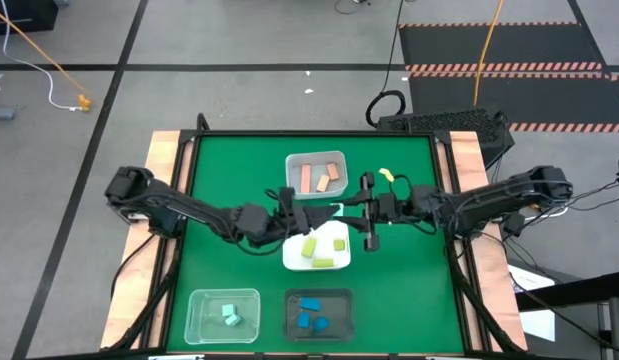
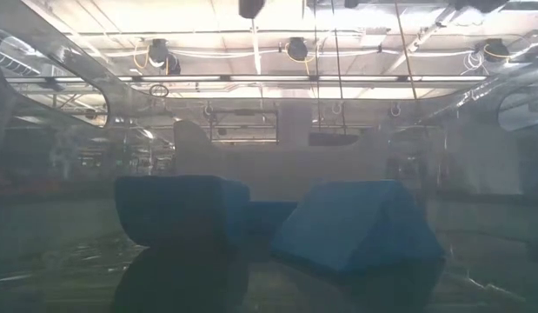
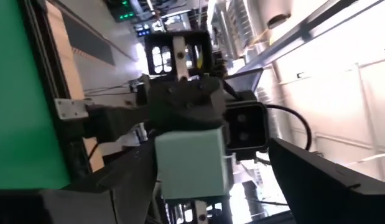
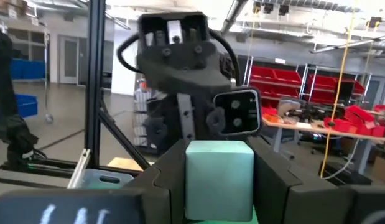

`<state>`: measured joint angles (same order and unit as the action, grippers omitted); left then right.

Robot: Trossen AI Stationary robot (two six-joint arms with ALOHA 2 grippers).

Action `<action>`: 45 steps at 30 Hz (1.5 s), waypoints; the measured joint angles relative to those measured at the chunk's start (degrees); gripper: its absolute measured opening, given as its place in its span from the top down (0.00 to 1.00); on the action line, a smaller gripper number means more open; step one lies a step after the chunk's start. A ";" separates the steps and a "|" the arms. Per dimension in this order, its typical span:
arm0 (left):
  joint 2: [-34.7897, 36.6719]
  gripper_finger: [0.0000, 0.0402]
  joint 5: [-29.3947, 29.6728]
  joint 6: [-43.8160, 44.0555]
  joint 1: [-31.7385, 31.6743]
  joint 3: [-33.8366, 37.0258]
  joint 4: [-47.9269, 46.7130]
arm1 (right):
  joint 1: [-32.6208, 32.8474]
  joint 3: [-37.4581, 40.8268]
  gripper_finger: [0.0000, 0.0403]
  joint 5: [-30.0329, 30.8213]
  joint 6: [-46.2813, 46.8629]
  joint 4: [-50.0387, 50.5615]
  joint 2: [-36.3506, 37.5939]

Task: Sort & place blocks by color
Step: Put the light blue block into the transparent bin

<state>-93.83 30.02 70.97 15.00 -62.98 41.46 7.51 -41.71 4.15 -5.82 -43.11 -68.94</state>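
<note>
Mint block [image 4: 218, 179]: matte cube | right gripper [image 4: 218, 186]: clenched on it | left gripper [image 1: 294, 212]: released

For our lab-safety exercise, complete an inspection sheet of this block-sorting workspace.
Surface: green mat, wooden side edges.
Job's things: salmon blocks in upper clear tray; yellow-green blocks in white tray; mint blocks in lower clear tray; blue blocks in black tray; one mint block between the grippers.
Clutter: small yellow tag on right arm's cable.
Grippers: right gripper shut on the mint block; left gripper open, facing it.
Cables: yellow cable, black cable loop on floor.
Surroundings: striped floor mats beyond table.
</note>
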 joint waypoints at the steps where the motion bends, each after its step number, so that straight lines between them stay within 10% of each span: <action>1: -0.68 0.26 -0.04 0.17 0.00 0.00 1.30 | -0.06 0.00 0.72 -0.29 -0.04 -0.24 -0.35; 16: -2.85 0.67 -1.09 0.51 -0.37 0.07 5.51 | -0.33 -0.13 0.66 -1.59 -4.29 -1.91 -1.78; 35: 1.01 0.67 -1.51 -9.96 -0.02 0.02 4.50 | -0.29 0.00 0.46 -1.47 12.34 17.44 8.25; 45: 15.68 0.67 1.06 -20.42 2.40 -0.02 -19.03 | 1.10 0.00 0.46 -1.47 27.91 31.31 18.00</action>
<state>-78.15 31.08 50.56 17.40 -63.00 22.43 8.61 -41.71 2.68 22.09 -11.81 -50.93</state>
